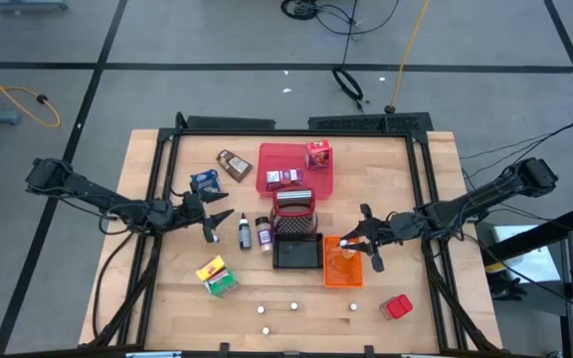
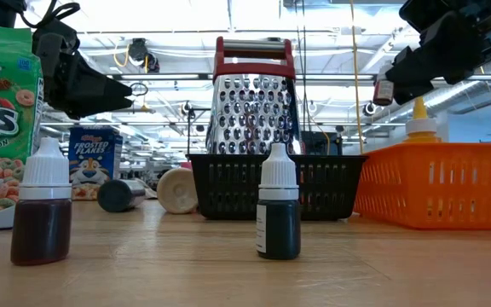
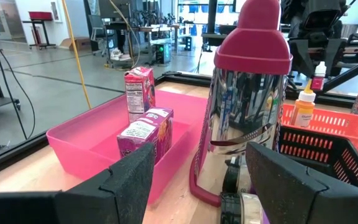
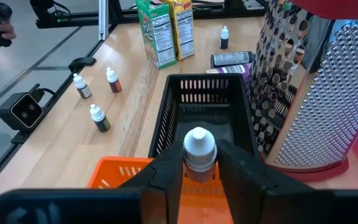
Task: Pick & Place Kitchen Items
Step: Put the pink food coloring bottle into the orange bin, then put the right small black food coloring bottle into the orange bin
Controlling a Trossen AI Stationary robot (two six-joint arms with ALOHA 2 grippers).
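My right gripper [image 1: 358, 245] hangs over the small orange bin [image 1: 343, 268], shut on a small white-capped bottle [image 4: 199, 144] that also shows in the left wrist view as the small bottle [image 3: 317, 78]. A yellow bottle [image 3: 303, 107] stands in the bin below it. My left gripper [image 1: 212, 221] waits open at the table's left, level, touching nothing. A dark bottle and a purple-labelled one lie on the table beside it. On the table lie a yellow-green box [image 1: 217, 276], a red box [image 1: 396, 306], a blue box [image 1: 205, 180] and a brown pouch [image 1: 234, 165]. My right gripper pinches the small bottle between its two fingers, just below the white cap [image 4: 199, 140]. The fingers come from the table's right, slanting a little downward. The bottle stands roughly upright in the hold, lifted clear above the orange bin.
A black wire basket [image 1: 296, 253] sits left of the orange bin, with a red-handled steel grater [image 1: 293, 207] standing behind it. The pink tray [image 1: 267, 159] at the back holds small cartons [image 3: 145, 127]. Small white-capped bottles [image 1: 293, 306] dot the near edge.
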